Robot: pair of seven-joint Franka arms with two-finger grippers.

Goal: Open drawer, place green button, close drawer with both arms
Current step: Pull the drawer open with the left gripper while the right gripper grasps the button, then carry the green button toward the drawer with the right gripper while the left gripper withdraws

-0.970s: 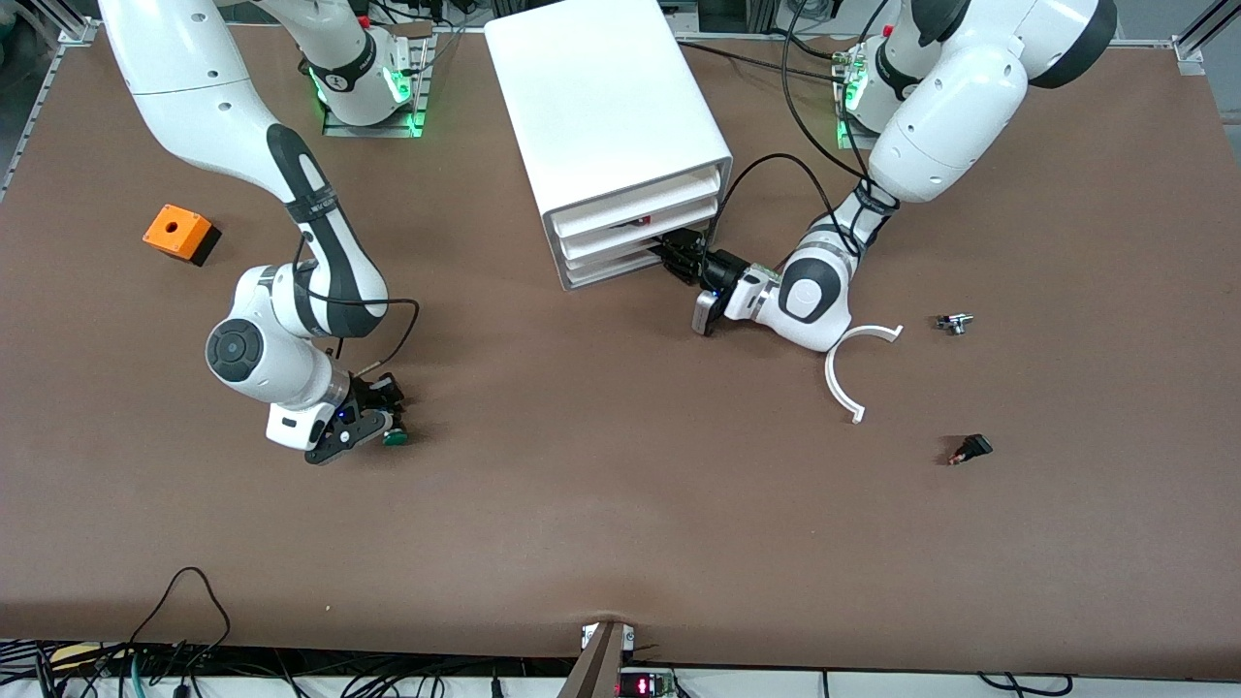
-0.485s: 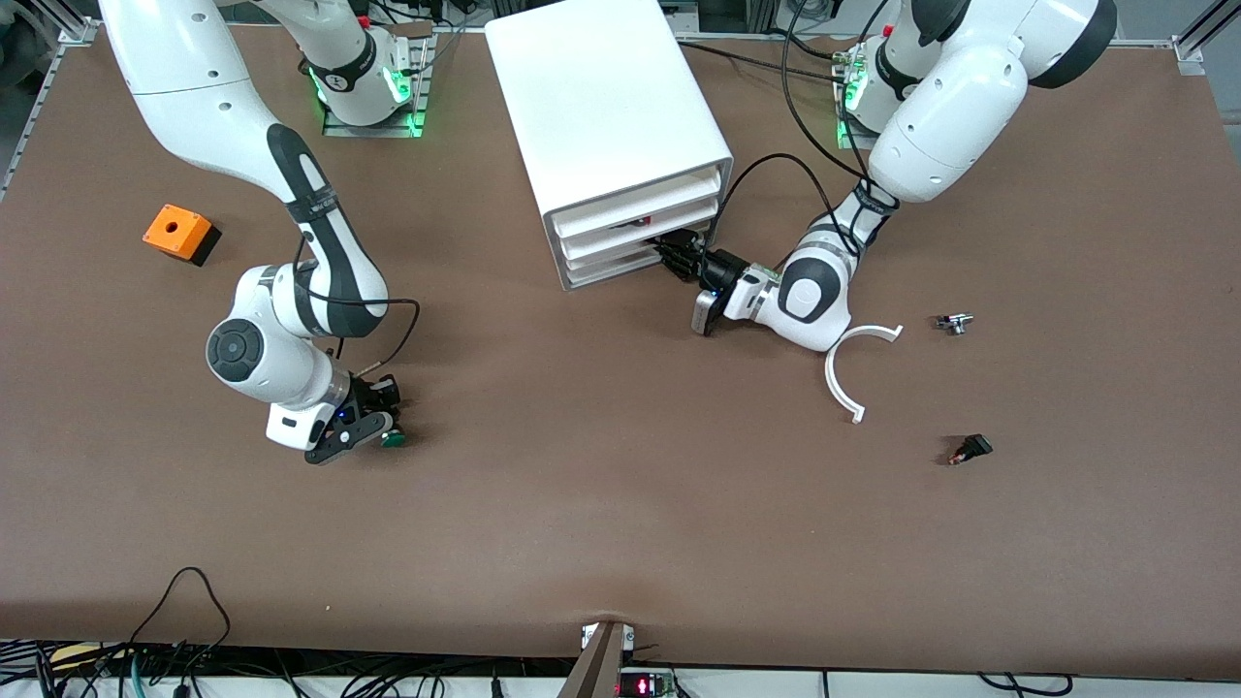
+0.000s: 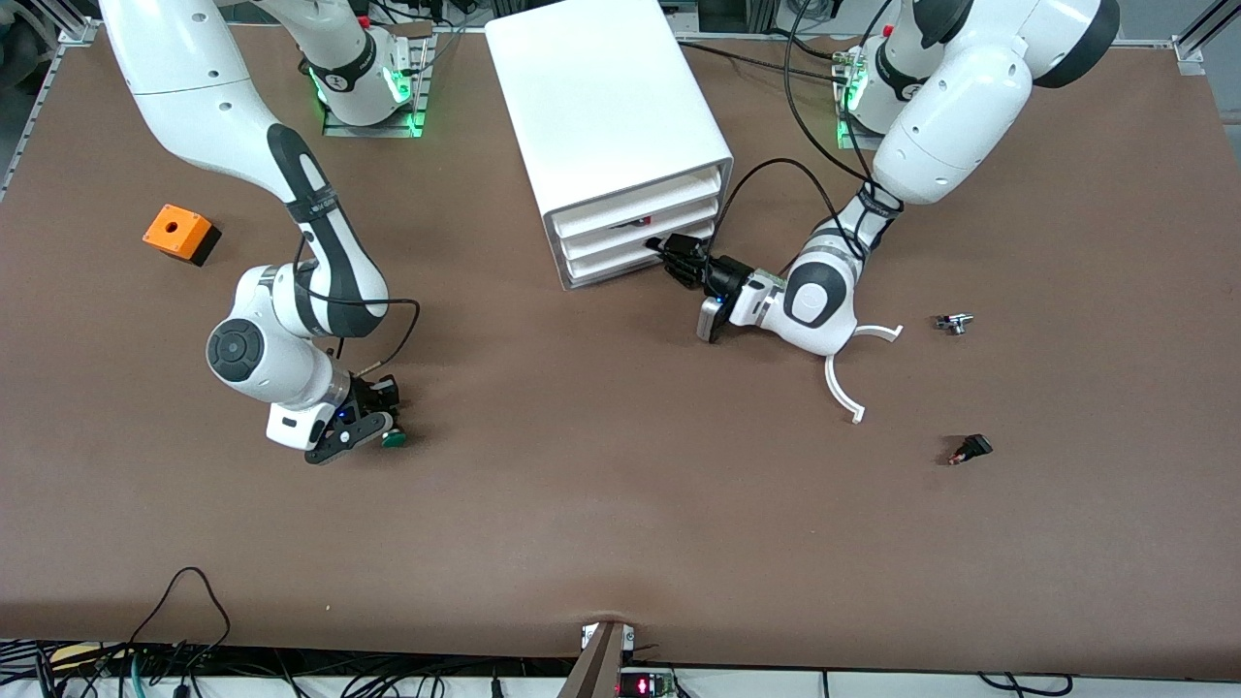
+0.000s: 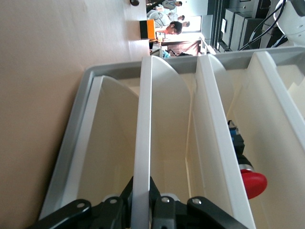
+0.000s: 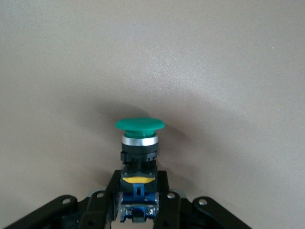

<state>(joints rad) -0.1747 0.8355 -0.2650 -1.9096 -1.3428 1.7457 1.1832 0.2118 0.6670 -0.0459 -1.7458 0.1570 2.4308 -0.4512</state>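
The white cabinet (image 3: 611, 97) stands mid-table near the arms' bases, its three drawers facing the front camera. My left gripper (image 3: 671, 250) is at the lowest drawer (image 3: 606, 268). In the left wrist view my left gripper (image 4: 141, 200) is shut on that drawer's thin white front lip (image 4: 142, 119). The drawer looks closed or nearly so. My right gripper (image 3: 380, 427) is low at the table toward the right arm's end. It is shut on the blue rear part of the button (image 3: 393, 438), whose green cap (image 5: 139, 125) points away from my right gripper (image 5: 138, 202).
A red-capped part (image 4: 252, 183) lies in a drawer above. An orange box with a hole (image 3: 177, 233) sits toward the right arm's end. A white curved strip (image 3: 842, 388), a small metal part (image 3: 955, 323) and a black red-tipped switch (image 3: 970, 449) lie toward the left arm's end.
My left wrist has shifted slightly and now covers more of the white curved strip; its gripper has moved a little at the drawer front. The right arm and the button have not moved.
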